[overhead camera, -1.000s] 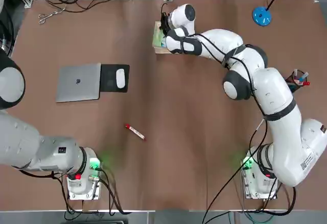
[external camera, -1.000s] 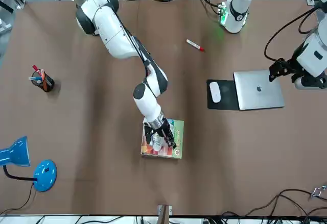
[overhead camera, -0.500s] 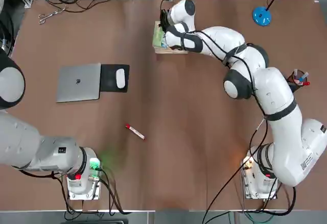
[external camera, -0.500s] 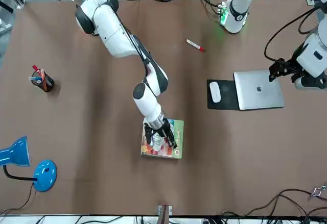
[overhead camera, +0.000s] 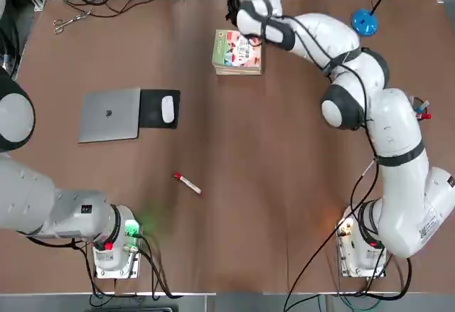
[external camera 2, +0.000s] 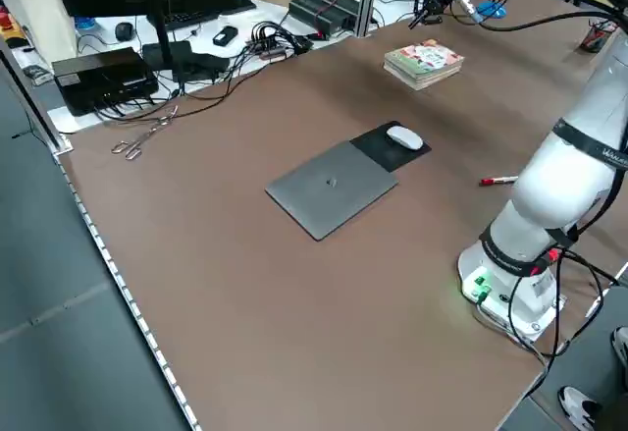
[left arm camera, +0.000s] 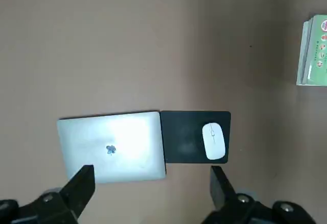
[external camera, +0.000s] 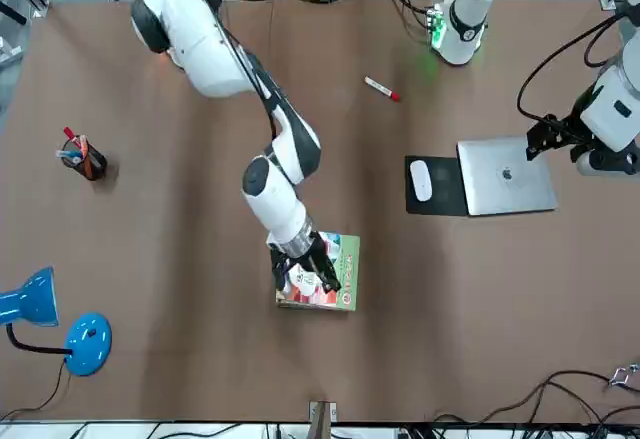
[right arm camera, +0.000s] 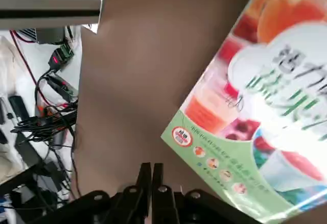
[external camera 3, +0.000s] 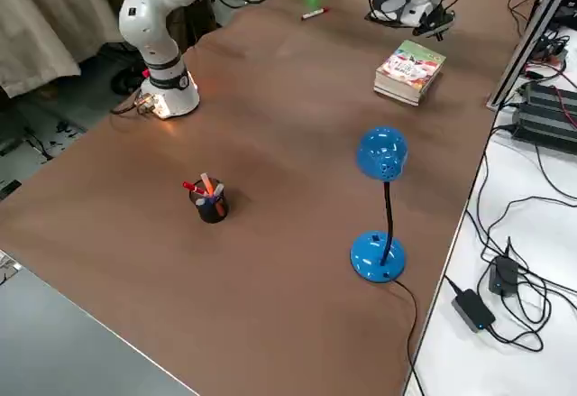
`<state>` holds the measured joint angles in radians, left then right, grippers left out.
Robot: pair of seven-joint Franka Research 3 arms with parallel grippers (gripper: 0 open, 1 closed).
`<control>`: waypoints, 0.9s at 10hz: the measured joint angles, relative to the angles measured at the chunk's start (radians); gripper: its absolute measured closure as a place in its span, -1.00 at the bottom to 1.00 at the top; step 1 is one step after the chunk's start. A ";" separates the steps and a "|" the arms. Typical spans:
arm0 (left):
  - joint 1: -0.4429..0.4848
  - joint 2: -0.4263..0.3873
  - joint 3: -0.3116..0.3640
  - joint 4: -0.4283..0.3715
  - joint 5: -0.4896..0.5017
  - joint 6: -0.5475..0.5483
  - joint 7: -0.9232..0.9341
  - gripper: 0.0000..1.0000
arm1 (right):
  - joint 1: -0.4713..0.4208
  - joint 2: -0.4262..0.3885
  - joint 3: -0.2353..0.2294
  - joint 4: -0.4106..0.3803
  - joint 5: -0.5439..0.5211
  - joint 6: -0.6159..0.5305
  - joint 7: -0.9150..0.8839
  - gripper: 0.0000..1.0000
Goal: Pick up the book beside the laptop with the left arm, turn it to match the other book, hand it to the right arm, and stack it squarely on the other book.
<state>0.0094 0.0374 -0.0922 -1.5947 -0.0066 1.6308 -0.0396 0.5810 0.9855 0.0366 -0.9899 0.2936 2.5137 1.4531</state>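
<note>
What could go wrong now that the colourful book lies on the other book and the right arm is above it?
1. The right tool, shut and empty, hangs close above the far edge of the book; a low retreat could brush it and push it off square on the other book.
2. The stack lies near the table's far edge, with cables beyond; a swinging arm could catch those.

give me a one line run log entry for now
book: stacked on other book | right gripper: shut, empty, off book | left gripper: open, over laptop
</note>
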 joint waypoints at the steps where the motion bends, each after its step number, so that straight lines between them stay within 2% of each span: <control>1: 0.000 0.002 0.000 0.000 0.000 0.000 0.000 -0.99 | -0.033 -0.030 0.021 0.000 0.000 -0.053 -0.045 0.68; 2: 0.000 0.005 0.000 0.000 0.000 0.000 0.000 -0.99 | -0.056 -0.046 0.046 0.000 0.000 -0.065 -0.065 0.36; 3: 0.000 0.006 0.000 0.000 0.000 0.000 0.000 -0.99 | -0.067 -0.058 0.058 0.000 0.000 -0.066 -0.070 0.17; 4: 0.000 0.006 0.000 0.000 0.000 0.000 0.000 -0.99 | -0.073 -0.071 0.061 0.001 0.000 -0.072 -0.070 0.09; 5: 0.000 0.006 0.000 0.000 0.000 0.000 0.000 -0.99 | -0.090 -0.093 0.060 0.001 -0.001 -0.122 -0.093 -0.22; 6: 0.000 0.007 0.000 0.000 0.000 0.000 0.000 -0.99 | -0.120 -0.122 0.054 0.004 -0.032 -0.224 -0.197 -0.54; 7: 0.000 0.007 0.000 0.000 0.000 0.000 0.000 -0.99 | -0.156 -0.166 0.046 0.008 -0.107 -0.376 -0.357 -0.82; 8: 0.000 0.007 0.000 0.001 0.000 0.000 0.000 -0.99 | -0.196 -0.220 0.038 0.011 -0.171 -0.549 -0.522 -0.99; 9: 0.000 0.008 0.000 0.001 0.000 0.000 0.000 -0.99 | -0.252 -0.275 0.031 0.012 -0.193 -0.699 -0.679 -0.99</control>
<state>0.0098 0.0451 -0.0924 -1.5939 -0.0066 1.6308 -0.0396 0.3289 0.7105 0.0673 -0.9782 0.1004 1.8149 0.7738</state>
